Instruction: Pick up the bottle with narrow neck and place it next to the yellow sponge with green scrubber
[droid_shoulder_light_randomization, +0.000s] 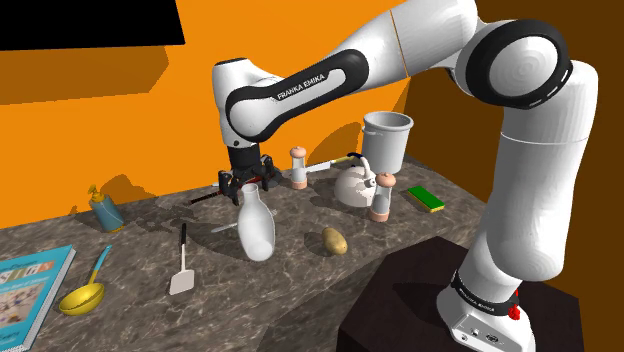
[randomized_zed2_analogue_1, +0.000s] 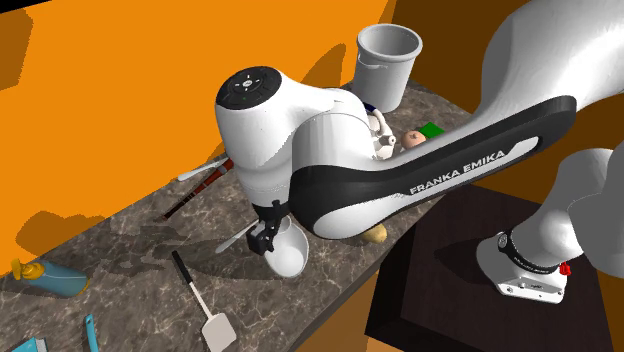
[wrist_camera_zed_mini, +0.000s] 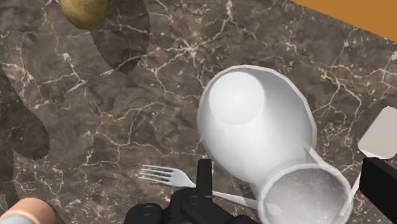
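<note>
While pincer (wrist_camera_zed_mini: 289, 170) straddles neck of white bottle (wrist_camera_zed_mini: 254, 114), fingers (wrist_camera_zed_mini: 203, 175) apart

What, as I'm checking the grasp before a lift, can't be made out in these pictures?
Second exterior view: the arm hides the neck of the bottle and most of the end effector.
Second exterior view: the arm also covers the sponge apart from a green corner.
Wrist view: the picture's edge cuts off one finger, so whether it touches the bottle's neck is unclear.
</note>
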